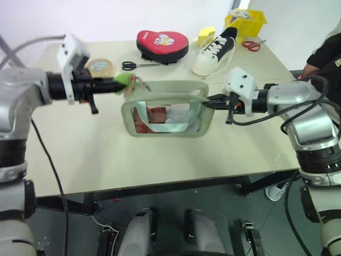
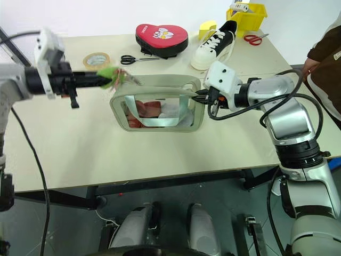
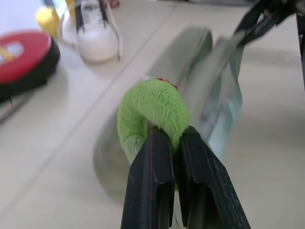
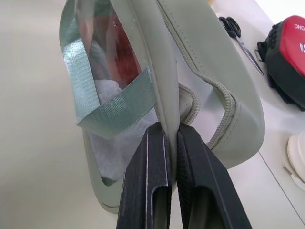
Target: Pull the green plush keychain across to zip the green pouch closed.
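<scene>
Left pincer [image 3: 172, 143] clamping the green plush keychain [image 3: 153, 106], right pincer [image 4: 172, 136] pinching the green pouch [image 1: 165, 109] edge, pouch standing on the tabletop [image 1: 160, 160]

Both arms stretched out over the table, coming in from opposite sides and pointing toward each other. Left gripper [image 3: 172, 143] clamped tight on the green plush keychain [image 3: 153, 107], black fingers [image 3: 151, 183] squeezing the fuzz between them, arm roughly level and reaching inward from the left. Right gripper [image 4: 170, 138] pinched shut on the edge of the green pouch [image 4: 209, 62], fingers pressed together on the fabric at its right end, forearm angled in from the right with the wrist tipped slightly down. Cables looping off the right wrist.
</scene>
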`<state>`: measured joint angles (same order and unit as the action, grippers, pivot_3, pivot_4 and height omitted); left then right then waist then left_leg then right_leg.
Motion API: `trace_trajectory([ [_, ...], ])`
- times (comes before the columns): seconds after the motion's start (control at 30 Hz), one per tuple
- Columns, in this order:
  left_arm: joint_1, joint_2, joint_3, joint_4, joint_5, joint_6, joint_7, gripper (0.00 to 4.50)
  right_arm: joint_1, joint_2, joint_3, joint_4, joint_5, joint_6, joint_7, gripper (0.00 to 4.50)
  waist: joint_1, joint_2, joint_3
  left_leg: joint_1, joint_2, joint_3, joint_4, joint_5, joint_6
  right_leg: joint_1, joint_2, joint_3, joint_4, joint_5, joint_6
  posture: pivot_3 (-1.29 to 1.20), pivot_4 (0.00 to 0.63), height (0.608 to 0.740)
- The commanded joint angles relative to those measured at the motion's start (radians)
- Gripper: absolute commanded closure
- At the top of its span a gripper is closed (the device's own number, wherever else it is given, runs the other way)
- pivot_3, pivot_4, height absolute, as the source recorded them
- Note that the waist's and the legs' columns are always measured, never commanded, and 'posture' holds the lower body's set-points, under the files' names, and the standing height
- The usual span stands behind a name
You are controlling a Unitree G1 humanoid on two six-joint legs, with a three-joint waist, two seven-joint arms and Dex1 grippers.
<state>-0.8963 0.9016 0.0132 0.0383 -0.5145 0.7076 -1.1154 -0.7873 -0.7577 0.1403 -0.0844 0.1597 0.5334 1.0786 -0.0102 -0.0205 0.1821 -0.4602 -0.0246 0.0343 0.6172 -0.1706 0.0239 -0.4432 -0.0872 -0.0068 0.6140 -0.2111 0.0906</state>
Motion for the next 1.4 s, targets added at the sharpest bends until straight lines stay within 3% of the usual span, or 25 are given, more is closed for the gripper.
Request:
trace_trajectory([
  [0.03, -0.030, -0.059, -0.060, 0.007, 0.042, -0.062, -0.022, 4.46, 0.000, 0.005, -0.002, -0.039, 0.009, 0.004, -0.011, 4.50, 0.000, 0.000, 0.000, 0.000, 0.000, 0.000, 0.000, 0.000, 0.000, 0.000, 0.000, 0.000, 0.000, 0.000, 0.000, 0.00, 0.150, 0.740],
  [0.2, 0.006, -0.115, -0.146, -0.001, 0.141, -0.173, -0.038, 4.46, 0.006, 0.007, 0.000, -0.065, 0.015, 0.024, -0.021, 4.50, -0.004, 0.000, 0.000, 0.000, 0.000, 0.001, 0.001, 0.000, 0.001, 0.000, 0.002, 0.000, 0.001, 0.000, 0.000, 0.00, 0.150, 0.740],
  [0.3, 0.005, -0.096, -0.131, 0.002, 0.130, -0.177, -0.084, 3.43, 0.013, 0.001, -0.005, -0.076, 0.018, 0.035, -0.024, 4.50, -0.003, 0.000, 0.000, 0.000, 0.001, 0.001, 0.001, 0.000, 0.002, 0.000, 0.002, 0.000, 0.001, 0.000, 0.001, 0.00, 0.150, 0.740],
  [0.5, -0.055, -0.039, -0.092, 0.073, 0.169, -0.191, -0.090, 0.42, 0.021, -0.006, -0.009, -0.083, 0.020, 0.043, -0.029, 4.50, -0.003, 0.000, 0.000, 0.000, 0.002, 0.000, 0.005, -0.001, 0.003, 0.001, 0.004, -0.001, 0.001, 0.000, 0.001, 0.00, 0.150, 0.740],
  [0.63, 0.013, 0.089, -0.043, 0.024, 0.132, -0.142, -0.170, 0.42, 0.022, -0.013, -0.010, -0.080, 0.023, 0.040, -0.027, 4.50, -0.008, 0.000, 0.000, 0.000, 0.003, 0.002, 0.006, -0.002, 0.005, 0.001, 0.005, 0.000, 0.001, 0.000, 0.001, 0.00, 0.150, 0.740],
  [0.73, 0.099, 0.124, -0.024, -0.020, 0.124, -0.130, -0.173, 0.42, 0.014, -0.012, -0.004, -0.072, 0.024, 0.037, -0.029, 4.50, -0.006, 0.000, 0.000, 0.000, 0.003, 0.002, 0.006, -0.002, 0.005, 0.001, 0.005, 0.000, 0.001, 0.000, 0.001, 0.00, 0.150, 0.740],
  [0.93, 0.179, 0.011, -0.022, -0.051, 0.154, -0.142, -0.034, 0.42, 0.001, -0.005, 0.005, -0.066, 0.026, 0.038, -0.028, 4.50, 0.002, 0.000, 0.000, -0.002, 0.003, -0.001, 0.010, -0.003, 0.005, 0.003, 0.003, -0.001, 0.001, 0.000, 0.000, 0.00, 0.150, 0.740],
  [1.03, 0.190, -0.026, -0.020, -0.049, 0.155, -0.144, -0.007, 1.29, -0.003, -0.005, 0.008, -0.057, 0.023, 0.037, -0.027, 4.50, 0.000, 0.000, 0.000, -0.002, 0.003, -0.001, 0.010, -0.004, 0.005, 0.002, 0.002, -0.001, 0.001, 0.000, 0.000, 0.00, 0.150, 0.740],
  [1.23, 0.198, -0.015, -0.009, -0.073, 0.135, -0.122, -0.029, 4.43, -0.013, 0.002, 0.010, -0.042, 0.018, 0.034, -0.039, 4.50, -0.002, 0.000, 0.000, -0.002, 0.003, 0.000, 0.010, -0.004, 0.005, 0.002, 0.002, -0.001, 0.001, 0.000, 0.000, 0.00, 0.150, 0.740],
  [1.3, 0.196, -0.019, -0.014, -0.079, 0.138, -0.118, -0.025, 4.47, -0.019, 0.008, 0.010, -0.029, 0.016, 0.033, -0.045, 4.50, -0.002, 0.000, 0.000, -0.002, 0.003, -0.001, 0.010, -0.004, 0.005, 0.002, 0.002, -0.001, 0.001, 0.000, 0.000, 0.00, 0.150, 0.740],
  [1.4, 0.199, -0.026, -0.023, -0.090, 0.137, -0.110, -0.022, 4.50, -0.032, 0.003, 0.003, -0.005, 0.020, 0.034, -0.037, 3.42, -0.002, 0.000, 0.000, -0.002, 0.003, 0.000, 0.010, -0.004, 0.005, 0.002, 0.002, -0.001, 0.001, 0.000, 0.000, 0.00, 0.150, 0.740],
])
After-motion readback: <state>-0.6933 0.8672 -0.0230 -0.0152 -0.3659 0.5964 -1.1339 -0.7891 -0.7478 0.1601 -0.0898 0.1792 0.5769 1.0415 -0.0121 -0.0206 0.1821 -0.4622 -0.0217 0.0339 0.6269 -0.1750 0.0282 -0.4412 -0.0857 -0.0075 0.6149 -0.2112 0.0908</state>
